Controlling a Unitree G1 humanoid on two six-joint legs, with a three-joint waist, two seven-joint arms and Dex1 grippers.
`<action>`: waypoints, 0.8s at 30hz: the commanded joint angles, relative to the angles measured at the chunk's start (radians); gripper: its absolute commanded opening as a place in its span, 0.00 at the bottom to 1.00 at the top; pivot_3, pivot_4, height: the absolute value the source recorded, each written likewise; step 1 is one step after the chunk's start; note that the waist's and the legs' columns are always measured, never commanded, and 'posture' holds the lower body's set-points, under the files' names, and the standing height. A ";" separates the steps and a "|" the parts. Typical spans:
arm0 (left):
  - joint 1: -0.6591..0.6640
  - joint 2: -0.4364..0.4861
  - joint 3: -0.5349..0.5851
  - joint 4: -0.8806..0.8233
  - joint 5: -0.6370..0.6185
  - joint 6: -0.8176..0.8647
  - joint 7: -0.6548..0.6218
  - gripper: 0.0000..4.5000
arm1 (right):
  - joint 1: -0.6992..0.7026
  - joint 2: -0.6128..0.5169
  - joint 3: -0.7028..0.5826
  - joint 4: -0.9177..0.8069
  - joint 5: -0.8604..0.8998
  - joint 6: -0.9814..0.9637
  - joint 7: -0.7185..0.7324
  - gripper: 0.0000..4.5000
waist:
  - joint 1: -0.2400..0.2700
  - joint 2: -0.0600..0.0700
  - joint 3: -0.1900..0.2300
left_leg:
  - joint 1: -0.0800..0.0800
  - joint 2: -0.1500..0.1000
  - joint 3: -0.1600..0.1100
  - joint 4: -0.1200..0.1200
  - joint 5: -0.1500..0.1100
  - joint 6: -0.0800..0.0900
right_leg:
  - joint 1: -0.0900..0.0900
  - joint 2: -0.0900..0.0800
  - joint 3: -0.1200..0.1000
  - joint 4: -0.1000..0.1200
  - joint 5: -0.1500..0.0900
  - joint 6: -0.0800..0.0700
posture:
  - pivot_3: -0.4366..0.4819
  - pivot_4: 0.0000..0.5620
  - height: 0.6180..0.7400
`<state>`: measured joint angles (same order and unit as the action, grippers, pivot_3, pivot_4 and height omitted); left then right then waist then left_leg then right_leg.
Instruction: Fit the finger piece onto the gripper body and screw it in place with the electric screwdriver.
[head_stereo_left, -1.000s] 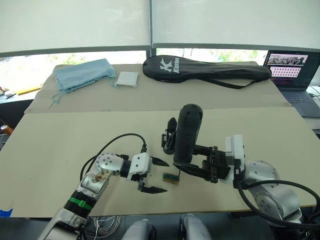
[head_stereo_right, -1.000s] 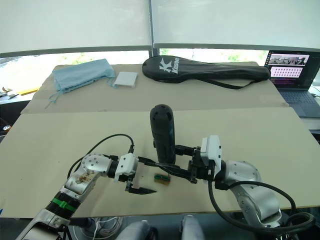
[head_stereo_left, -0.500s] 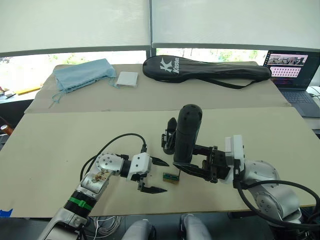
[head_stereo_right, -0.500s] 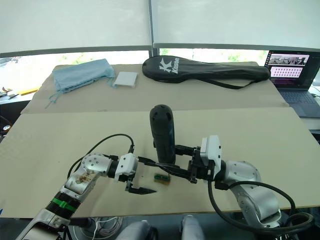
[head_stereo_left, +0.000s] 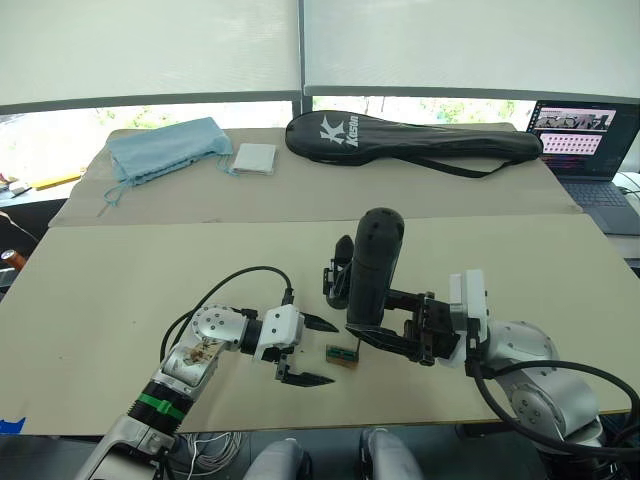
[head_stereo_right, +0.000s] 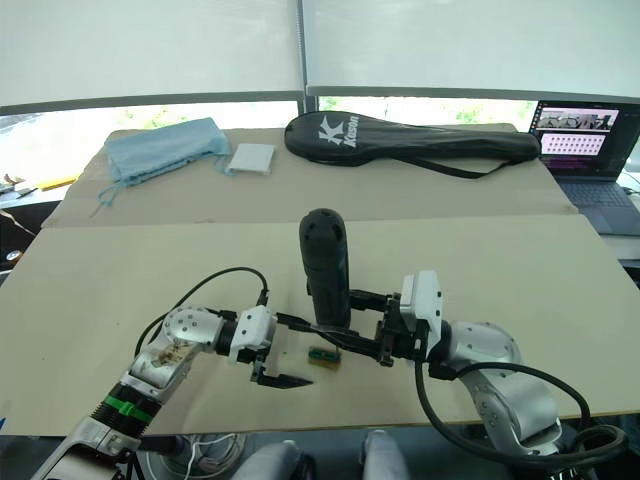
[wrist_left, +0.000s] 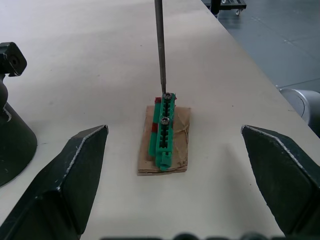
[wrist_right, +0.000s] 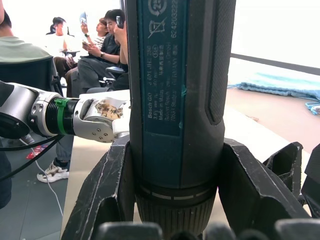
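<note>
Nearest to me, my left gripper (head_stereo_left: 308, 350) rests low on the table (head_stereo_left: 120, 290) with its fingers spread wide and empty, bracketing a small green screw holder (wrist_left: 164, 134) that sits on a scrap of cardboard. My right gripper (head_stereo_left: 395, 322) is clamped around the lower barrel of the electric screwdriver (head_stereo_left: 372, 268), holding it upright. In the left wrist view the thin metal bit (wrist_left: 159, 45) comes straight down onto the head of a screw (wrist_left: 167, 95) seated at the far end of the green holder, so I judge I am picking up a screw with the bit, not yet driving one.

Just behind the screwdriver stands the gripper body (head_stereo_left: 337, 272), upright on the table with one pointed black finger sticking up. It is partly hidden by the tool. I cannot make out a separate finger piece anywhere, and I cannot tell whether it is already seated on the body.

By my reading the task is at an early-to-middle stage: tool in hand, screw being collected; carrying the screw to the body and driving it home are left.

Farther back lie a blue cloth (head_stereo_left: 165, 145), a small white packet (head_stereo_left: 254, 158), a black racket bag (head_stereo_left: 410, 138), and a laptop (head_stereo_left: 590, 140) at the far right.
</note>
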<state>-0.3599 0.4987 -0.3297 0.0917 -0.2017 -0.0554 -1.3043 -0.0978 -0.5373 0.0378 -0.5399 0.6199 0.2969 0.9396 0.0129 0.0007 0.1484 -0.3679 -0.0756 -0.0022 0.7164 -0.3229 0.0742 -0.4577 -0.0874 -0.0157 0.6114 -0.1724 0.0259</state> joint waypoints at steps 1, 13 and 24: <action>-0.020 -0.002 0.016 -0.025 -0.016 0.002 0.003 1.00 | -0.012 0.006 -0.003 -0.048 0.028 -0.006 -0.004 0.42 | 0.000 0.000 0.000 | 0.000 0.000 0.000 0.000 0.000 0.000 | 0.000 0.000 0.000 0.000 0.000 0.000 | 0.48 0.27 0.97; -0.022 -0.002 0.017 -0.023 -0.018 0.003 0.003 1.00 | -0.012 0.001 -0.001 -0.057 0.038 0.000 -0.010 0.42 | 0.000 0.000 0.000 | 0.000 0.000 0.000 0.000 0.000 0.000 | 0.000 0.000 0.000 0.000 0.000 0.000 | 0.48 0.27 0.97; -0.023 -0.002 0.018 -0.021 -0.018 0.002 0.003 1.00 | -0.021 0.001 -0.001 -0.045 0.016 -0.020 -0.003 0.42 | 0.000 0.000 0.000 | 0.000 0.000 0.000 0.000 0.000 0.000 | 0.000 0.000 0.000 0.000 0.000 0.000 | 0.48 0.27 0.97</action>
<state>-0.3678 0.4987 -0.3296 0.0918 -0.2019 -0.0477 -1.3037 -0.0991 -0.5377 0.0478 -0.5402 0.6198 0.2985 0.9349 0.0129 0.0007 0.1484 -0.3679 -0.0756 -0.0022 0.7164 -0.3229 0.0742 -0.4577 -0.0872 -0.0157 0.6114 -0.1724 0.0259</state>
